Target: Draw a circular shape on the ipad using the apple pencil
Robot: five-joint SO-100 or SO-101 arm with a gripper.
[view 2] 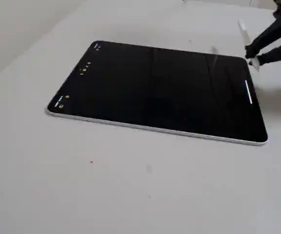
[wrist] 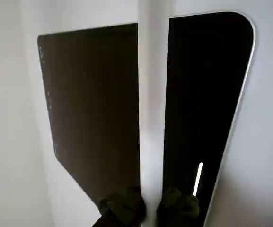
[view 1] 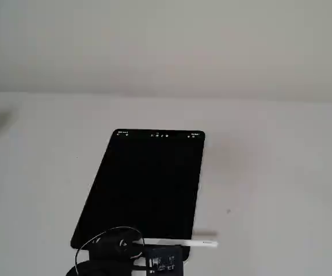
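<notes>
In the wrist view, at lower centre of the frame, your gripper (wrist: 151, 208) is closing its two dark fingertips (wrist: 127, 208) against the apple pencil (wrist: 151, 94), one on each side. The pencil is running up the middle of the frame as a blurred white bar.

In a fixed view, the gripper (view 2: 253, 53) is sitting at the upper right, just off the ipad (view 2: 155, 87), with the pencil (view 2: 243, 30) angling upward.

Judged step: the pencil is gripped and you are bringing it over the screen. No circular shape is showing; only a short white bar is lit near the edge beside the gripper.

Next, the tip needs lowering until it is touching the glass, then a closed loop.

The ipad (view 1: 148, 184) is lying flat on a bare table (view 1: 281, 172), with open room all round. Keep the stroke inside the silver edge and away from the icon row.
</notes>
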